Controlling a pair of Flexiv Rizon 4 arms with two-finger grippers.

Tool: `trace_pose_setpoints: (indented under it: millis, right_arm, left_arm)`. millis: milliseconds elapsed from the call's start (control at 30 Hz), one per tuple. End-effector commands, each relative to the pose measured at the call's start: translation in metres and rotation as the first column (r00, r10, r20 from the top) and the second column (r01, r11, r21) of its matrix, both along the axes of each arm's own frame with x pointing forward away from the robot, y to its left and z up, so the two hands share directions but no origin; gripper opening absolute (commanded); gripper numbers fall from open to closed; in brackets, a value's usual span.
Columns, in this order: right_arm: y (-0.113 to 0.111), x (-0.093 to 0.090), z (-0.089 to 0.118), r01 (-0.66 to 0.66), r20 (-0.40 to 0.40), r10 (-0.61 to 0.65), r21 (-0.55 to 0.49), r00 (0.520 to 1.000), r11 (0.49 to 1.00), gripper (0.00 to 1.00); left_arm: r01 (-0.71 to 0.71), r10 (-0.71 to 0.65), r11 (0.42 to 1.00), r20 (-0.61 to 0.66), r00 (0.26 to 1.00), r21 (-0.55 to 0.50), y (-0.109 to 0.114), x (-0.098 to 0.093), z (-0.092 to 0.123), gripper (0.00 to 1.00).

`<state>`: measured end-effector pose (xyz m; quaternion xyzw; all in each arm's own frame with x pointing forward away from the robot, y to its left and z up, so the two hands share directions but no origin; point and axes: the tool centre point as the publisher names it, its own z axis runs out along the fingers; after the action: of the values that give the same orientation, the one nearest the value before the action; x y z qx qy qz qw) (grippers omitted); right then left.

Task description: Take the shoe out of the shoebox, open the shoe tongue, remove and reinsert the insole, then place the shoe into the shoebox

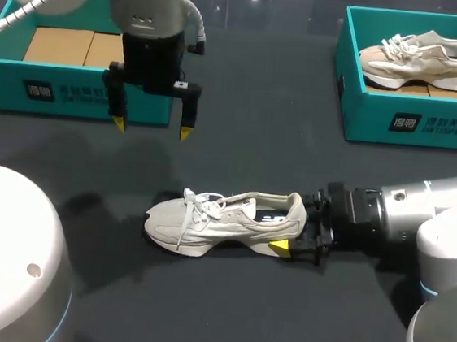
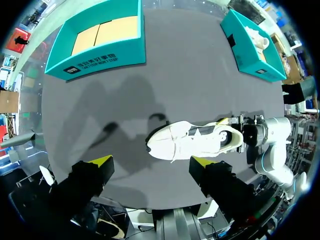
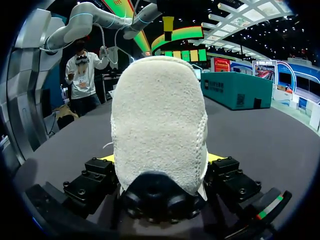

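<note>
The dark grey matte table [image 1: 285,103] gives me most of my room: a wide bare stretch lies under and ahead of my left gripper [image 1: 152,127], and another runs between the two boxes. Its near edge curves just under that gripper's fingers in the left wrist view, so there is little margin on that side.

The teal cardboard shoebox with a plain brown floor [image 1: 57,92] lies ahead of my left gripper, beyond the shoe. Its walls are straight and square-cornered, with nothing standing in it. A second teal cardboard shoebox [image 1: 413,125] sits well apart from both grippers, off to the side, and holds a beige lace-up sneaker [image 1: 420,59] standing on its sole.

The cream mesh-and-suede sneaker [image 1: 223,219] rests upright on its pale sole on the table. It lies ahead of the left gripper's fingers, with loose white laces near the toe and a dark insole showing in the mouth.

My right gripper [image 1: 296,225] comes in low along the table behind the heel. It is clamped on the rounded, nubby heel, one yellow fingertip [image 1: 280,246] pressed against each side.

My left gripper hangs above the table with its fingers spread wide, holding nothing.
</note>
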<state>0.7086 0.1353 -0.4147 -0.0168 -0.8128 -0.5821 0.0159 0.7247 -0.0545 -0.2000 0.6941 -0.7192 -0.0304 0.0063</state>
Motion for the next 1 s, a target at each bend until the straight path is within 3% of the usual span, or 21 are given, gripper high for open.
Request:
trace_pose_setpoints:
  millis: [33,567,1000]
  right_arm:
    - [0.005,0.002,-0.004,0.001,-0.001,-0.001,-0.005,1.0,1.0,0.0]
    - [0.005,0.002,-0.004,0.001,-0.001,-0.001,-0.005,1.0,1.0,0.0]
    - [0.005,0.002,-0.004,0.001,-0.001,-0.001,-0.005,1.0,1.0,0.0]
  left_arm:
    - [0.008,-0.009,1.0,-0.003,1.0,-0.011,-0.006,-0.004,-0.004,1.0]
    - [0.111,-0.113,0.993,-0.077,0.991,-0.038,-0.098,-0.043,-0.044,1.0]
    - [0.073,-0.076,0.997,-0.076,0.994,-0.035,-0.101,-0.043,-0.048,1.0]
